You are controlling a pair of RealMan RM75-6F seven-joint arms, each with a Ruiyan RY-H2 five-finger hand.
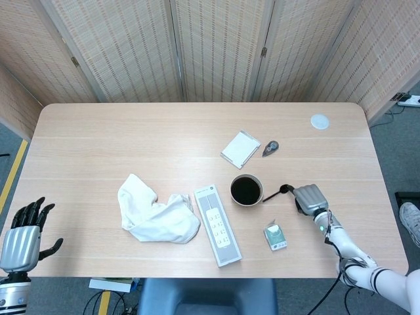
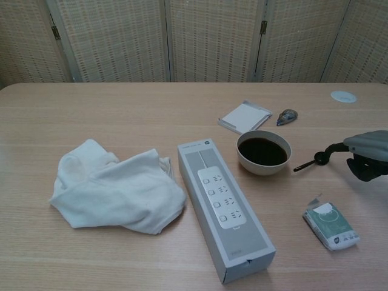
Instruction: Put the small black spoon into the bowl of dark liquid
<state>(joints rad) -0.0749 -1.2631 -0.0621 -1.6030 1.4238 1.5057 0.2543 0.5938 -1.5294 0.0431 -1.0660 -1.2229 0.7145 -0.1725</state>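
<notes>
Right hand (image 1: pixel 310 197) touches spoon (image 1: pixel 274 193), beside bowl (image 1: pixel 247 190)

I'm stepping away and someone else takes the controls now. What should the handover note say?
Right hand: touches the small black spoon at its bowl end, handle pointing toward the bowl of dark liquid.
Left hand: open, idle off the table's near-left corner.
Done: spoon turned round, close beside the bowl.
Left: pick up the spoon, bring it over the rim, lower it into the liquid, release.

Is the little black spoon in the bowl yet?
No, it is out. The small black spoon is beside the bowl of dark liquid, by the right hand.
</notes>
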